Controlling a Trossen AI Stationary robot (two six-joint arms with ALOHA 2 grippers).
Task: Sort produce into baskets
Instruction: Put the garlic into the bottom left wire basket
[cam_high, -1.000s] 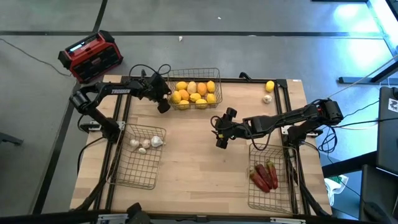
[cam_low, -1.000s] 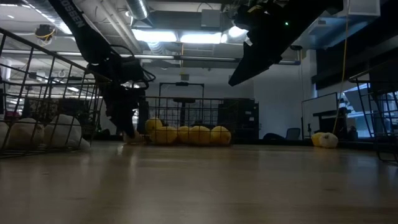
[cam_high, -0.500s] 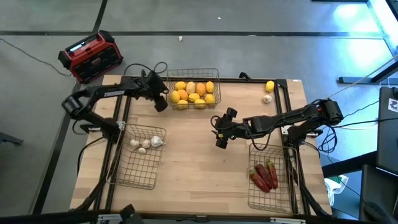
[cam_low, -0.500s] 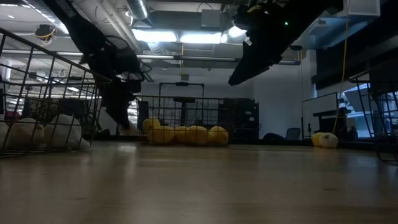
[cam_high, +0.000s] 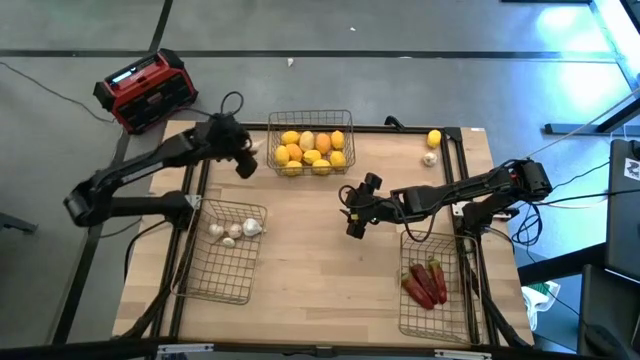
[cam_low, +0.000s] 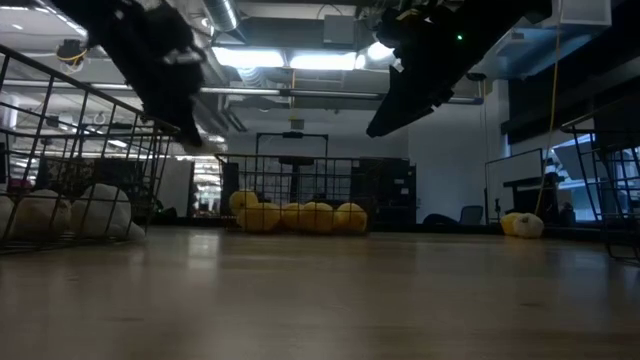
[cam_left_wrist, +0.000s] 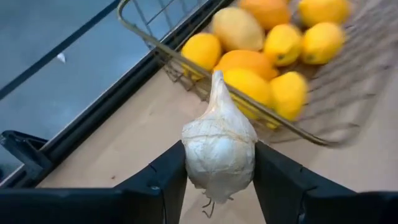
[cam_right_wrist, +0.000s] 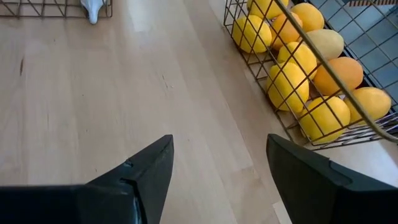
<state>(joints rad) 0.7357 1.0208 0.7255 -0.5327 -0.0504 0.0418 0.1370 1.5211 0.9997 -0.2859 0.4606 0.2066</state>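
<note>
Gripping a white garlic bulb (cam_left_wrist: 219, 149), the left tool (cam_high: 243, 163) hangs just beside the fruit basket (cam_high: 347, 137). The right tool (cam_high: 353, 226) waits released over the bare surface (cam_high: 320, 260).

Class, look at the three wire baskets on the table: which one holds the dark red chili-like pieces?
The basket at the table's right front corner, below the right arm, holds the red chilies. The back basket holds yellow fruit; the left basket holds garlic.

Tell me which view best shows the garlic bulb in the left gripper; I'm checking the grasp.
The left wrist view: the garlic bulb sits clamped between the left gripper's fingers. The high view shows only the gripper beside the citrus basket; the low view hides the bulb.
</note>
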